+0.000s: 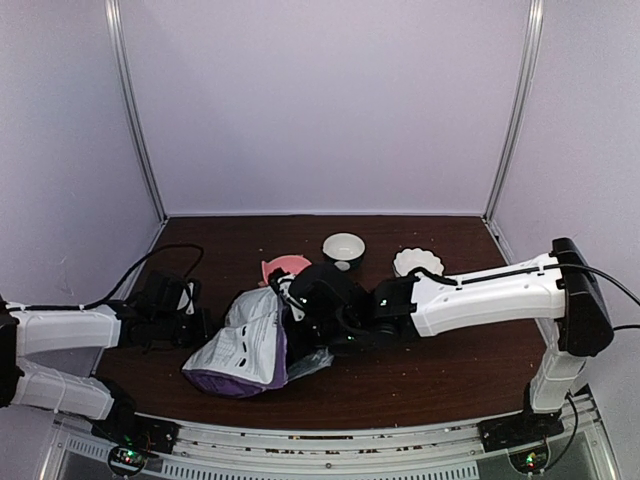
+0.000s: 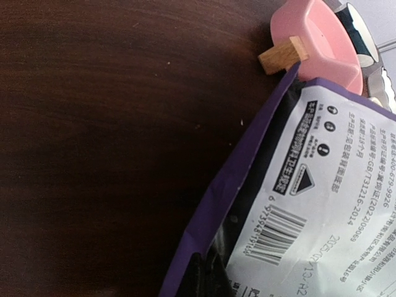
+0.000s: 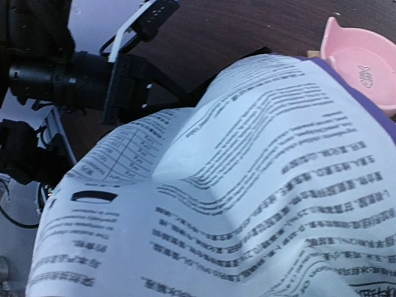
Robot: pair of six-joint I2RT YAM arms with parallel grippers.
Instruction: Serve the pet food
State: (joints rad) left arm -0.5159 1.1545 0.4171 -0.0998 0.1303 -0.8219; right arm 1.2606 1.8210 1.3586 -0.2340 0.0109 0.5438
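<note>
The purple-and-white food bag [image 1: 245,345] is held partly raised off the dark table, left of centre. No pet food shows in any view. My left gripper [image 1: 200,328] is at the bag's left edge. In the left wrist view its dark fingertips [image 2: 199,272] are pinched shut on the purple edge of the bag [image 2: 322,185]. My right gripper [image 1: 298,300] reaches over the bag's top right corner and grips it. The bag's white printed back [image 3: 247,185] fills the right wrist view and hides the fingers.
A pink bowl [image 1: 285,267] sits just behind the bag, with a short wooden stub [image 2: 283,54] at its rim. A white bowl [image 1: 343,246] and a white scalloped dish [image 1: 418,262] stand further back. The left arm [image 3: 80,77] shows beyond the bag.
</note>
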